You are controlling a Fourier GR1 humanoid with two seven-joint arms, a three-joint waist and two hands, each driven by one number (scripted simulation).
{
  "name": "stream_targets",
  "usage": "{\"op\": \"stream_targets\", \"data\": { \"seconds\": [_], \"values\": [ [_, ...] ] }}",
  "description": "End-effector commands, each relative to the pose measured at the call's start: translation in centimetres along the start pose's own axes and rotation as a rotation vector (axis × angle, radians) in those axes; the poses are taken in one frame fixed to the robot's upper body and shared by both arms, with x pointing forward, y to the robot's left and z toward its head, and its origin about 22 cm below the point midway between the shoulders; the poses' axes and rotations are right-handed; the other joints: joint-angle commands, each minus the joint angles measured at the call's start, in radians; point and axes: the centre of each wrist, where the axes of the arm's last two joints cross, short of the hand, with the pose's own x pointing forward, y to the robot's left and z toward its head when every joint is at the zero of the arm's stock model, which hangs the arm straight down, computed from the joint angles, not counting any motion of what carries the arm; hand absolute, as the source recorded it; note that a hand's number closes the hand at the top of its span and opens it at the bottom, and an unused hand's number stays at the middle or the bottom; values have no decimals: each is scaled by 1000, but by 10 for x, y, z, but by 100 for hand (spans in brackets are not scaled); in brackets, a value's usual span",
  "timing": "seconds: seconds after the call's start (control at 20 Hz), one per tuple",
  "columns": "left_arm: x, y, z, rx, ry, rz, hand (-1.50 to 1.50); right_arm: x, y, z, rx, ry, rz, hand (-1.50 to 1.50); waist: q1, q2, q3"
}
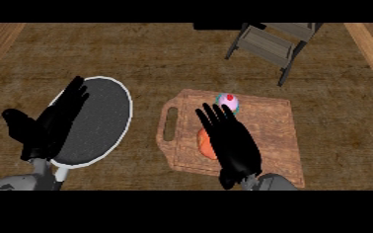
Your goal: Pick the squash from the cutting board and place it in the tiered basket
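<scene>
Nearest the viewer, two grey forearms enter from the lower edge, each ending in a black hand. The right hand (232, 145) is stretched flat, fingers straight and spread, over the wooden cutting board (273, 143); it grasps nothing. Beneath its palm an orange object, judged to be the squash (206, 144), shows at the hand's left side, lying on the board and mostly hidden. Whether the palm touches it cannot be told. Just beyond the fingertips lies a small pale, pink-tinted item with a red spot (228, 101), also on the board. The left hand (51, 121) rests open, fingers extended, over the left rim of a dark round plate with a white edge (109, 123), holding nothing. The tiered basket (273, 43), a slatted grey rack on dark legs, stands at the far side of the wooden counter (146, 54), well apart from the board, and nothing of the squash shows in it. Progress, as judged: the task is at its beginning. The hand is positioned above the target, but no grasp is formed; closing on the squash, lifting, carrying to the basket and releasing all remain.
</scene>
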Motion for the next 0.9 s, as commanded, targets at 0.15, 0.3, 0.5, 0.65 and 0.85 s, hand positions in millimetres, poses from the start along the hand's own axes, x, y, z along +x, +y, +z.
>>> {"op": "stream_targets", "data": {
  "seconds": [0.15,0.3,0.5,0.65,0.85],
  "values": [
    [19,-13,0,-2,-13,-3,0,14,14,-14,172,7,32,150,4,0,0],
    [13,16,25,-28,8,4,0,-18,15,-18,189,-9,80,150,11,-1,0],
    [3,4,6,-16,15,0,0,1,35,-8,171,-49,166,150,2,0,0],
    [-6,-6,4,-3,14,6,0,-22,35,-23,133,-80,179,150,4,1,0],
    [1,4,20,-7,2,-7,0,-5,22,-8,-28,-101,192,150,3,-1,0]
  ]
}}
